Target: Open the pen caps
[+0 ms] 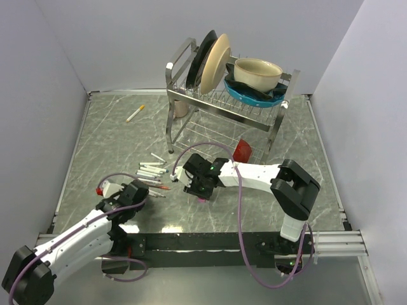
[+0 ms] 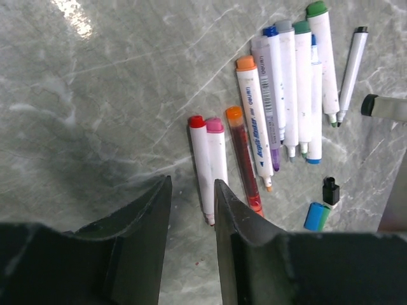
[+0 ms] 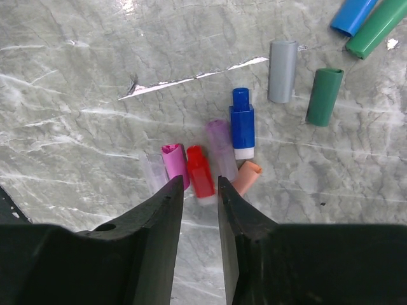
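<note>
Over the marbled desk (image 1: 114, 133), my left claw (image 2: 193, 184) hangs with its jaws a little apart and nothing between them. Just beyond its tips a row of white pens (image 2: 280, 95) lies side by side with writing tips bare. The nearest two pens touch each other. A black cap (image 2: 331, 190) and a blue cap (image 2: 313, 216) lie loose to the right of the row.

My right claw (image 3: 200, 180), right of the pens in the top view, is also slightly spread and empty. Loose caps are scattered on the desk below it. A red cap (image 3: 199, 170) and a pink cap (image 3: 173, 164) lie side by side just off its tips. A purple cap (image 3: 219, 143) and an orange cap (image 3: 249, 176) lie close by. A grey cap (image 3: 282, 70) and a green cap (image 3: 325, 95) lie farther off, near each other but apart.

At far left a lone yellow-ended pen (image 1: 135, 113) lies beside the dish rack (image 1: 191, 95).
</note>
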You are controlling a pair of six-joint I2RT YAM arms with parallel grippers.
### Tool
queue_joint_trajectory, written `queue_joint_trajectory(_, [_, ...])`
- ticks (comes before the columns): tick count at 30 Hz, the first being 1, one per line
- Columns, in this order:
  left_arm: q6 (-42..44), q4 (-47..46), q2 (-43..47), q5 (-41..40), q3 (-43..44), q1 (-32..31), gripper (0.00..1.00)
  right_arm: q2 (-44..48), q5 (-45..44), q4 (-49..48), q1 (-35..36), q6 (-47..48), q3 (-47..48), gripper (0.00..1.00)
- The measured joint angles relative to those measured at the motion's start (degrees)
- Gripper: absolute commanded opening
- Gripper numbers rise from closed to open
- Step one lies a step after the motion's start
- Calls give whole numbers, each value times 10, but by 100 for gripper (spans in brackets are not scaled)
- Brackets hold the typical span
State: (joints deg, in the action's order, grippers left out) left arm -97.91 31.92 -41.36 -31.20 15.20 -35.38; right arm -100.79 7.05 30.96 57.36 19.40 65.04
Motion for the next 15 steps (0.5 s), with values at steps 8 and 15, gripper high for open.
queue_joint_trajectory(8, [34,1,11,-1,25,9,60,0,-2,0,0,0,0,41])
queue_joint_trajectory(15, [153,-24,-33,13,97,85,92,14,10,2,0,16,0,47])
